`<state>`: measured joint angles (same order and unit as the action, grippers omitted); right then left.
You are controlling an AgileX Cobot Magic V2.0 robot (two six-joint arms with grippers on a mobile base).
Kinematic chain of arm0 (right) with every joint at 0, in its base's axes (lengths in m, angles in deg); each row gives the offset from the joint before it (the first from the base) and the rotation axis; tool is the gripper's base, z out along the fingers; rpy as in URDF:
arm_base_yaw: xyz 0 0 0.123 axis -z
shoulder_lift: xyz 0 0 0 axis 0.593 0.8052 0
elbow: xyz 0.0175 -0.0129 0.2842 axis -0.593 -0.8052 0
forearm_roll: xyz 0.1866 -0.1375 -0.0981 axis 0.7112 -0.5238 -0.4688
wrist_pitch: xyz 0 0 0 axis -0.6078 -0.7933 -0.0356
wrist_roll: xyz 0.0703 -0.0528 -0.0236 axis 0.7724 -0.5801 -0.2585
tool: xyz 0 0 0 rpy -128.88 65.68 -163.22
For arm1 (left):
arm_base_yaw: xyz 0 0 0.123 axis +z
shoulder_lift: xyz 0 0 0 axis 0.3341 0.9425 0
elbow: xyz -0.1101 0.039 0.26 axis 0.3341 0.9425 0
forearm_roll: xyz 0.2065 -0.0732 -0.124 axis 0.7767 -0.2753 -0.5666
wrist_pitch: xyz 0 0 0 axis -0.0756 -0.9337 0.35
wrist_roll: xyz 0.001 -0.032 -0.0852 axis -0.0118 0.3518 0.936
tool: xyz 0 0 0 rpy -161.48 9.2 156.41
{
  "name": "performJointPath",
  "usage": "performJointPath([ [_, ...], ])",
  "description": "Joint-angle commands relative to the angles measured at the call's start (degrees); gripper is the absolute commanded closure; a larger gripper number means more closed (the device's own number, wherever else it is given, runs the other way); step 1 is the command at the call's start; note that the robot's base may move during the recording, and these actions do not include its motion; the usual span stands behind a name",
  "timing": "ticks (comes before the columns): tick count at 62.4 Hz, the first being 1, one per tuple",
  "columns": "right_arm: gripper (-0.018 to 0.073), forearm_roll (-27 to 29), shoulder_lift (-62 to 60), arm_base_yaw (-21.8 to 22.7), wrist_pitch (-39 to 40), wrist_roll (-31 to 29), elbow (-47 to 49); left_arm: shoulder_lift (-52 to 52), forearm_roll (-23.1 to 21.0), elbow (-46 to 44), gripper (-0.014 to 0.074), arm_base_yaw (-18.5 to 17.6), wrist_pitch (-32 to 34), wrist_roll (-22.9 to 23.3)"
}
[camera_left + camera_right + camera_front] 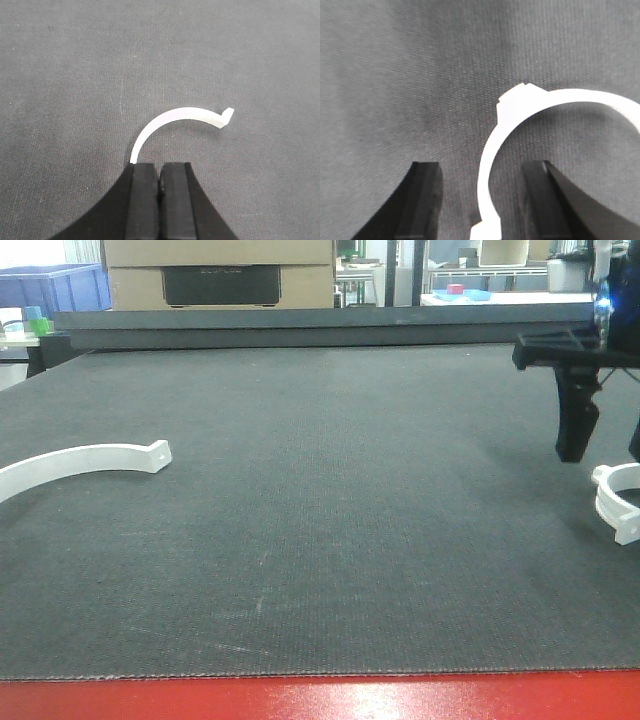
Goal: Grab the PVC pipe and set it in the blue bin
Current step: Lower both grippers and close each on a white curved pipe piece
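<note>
Right gripper (480, 169) hung spread over a clip (520, 102).
Left gripper (160, 167) sat pressed together beside second clip (172, 115); bin (55, 285) interior was hidden.

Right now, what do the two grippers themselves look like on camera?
Left gripper: two matte black, blocky fingers with flat tips, flaring into curved shoulders. Right gripper: same black, tapered fingers; the front view shows an angular black body with a bluish light above. A thin black cable but no markings visible.

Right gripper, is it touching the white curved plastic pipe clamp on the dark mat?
Apart. The right wrist view shows the open right gripper straddling the white curved plastic pipe clamp, with dark mat visible between them on both sides.
</note>
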<state>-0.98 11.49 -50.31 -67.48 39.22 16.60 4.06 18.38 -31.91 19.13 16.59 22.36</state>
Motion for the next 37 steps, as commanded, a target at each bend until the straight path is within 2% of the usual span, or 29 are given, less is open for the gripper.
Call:
performJointPath([
  [1,0.0305,-0.59,1.48,0.13,0.26,0.26,0.43,0.05,-0.55,-0.43,0.0707,-0.01,0.32,0.06],
  [25,0.0319,-0.59,6.21,0.13,0.49,0.85,0.43,0.05,-0.55,-0.43,0.0707,-0.01,0.19,0.06],
  [30,0.0411,-0.59,6.21,0.13,-0.16,0.85,0.43,0.05,-0.55,-0.43,0.0707,-0.01,0.19,0.06],
  [37,0.062,-0.74,6.21,0.13,-0.44,0.85,0.43,0.05,-0.55,-0.43,0.0707,-0.01,0.6,0.06],
])
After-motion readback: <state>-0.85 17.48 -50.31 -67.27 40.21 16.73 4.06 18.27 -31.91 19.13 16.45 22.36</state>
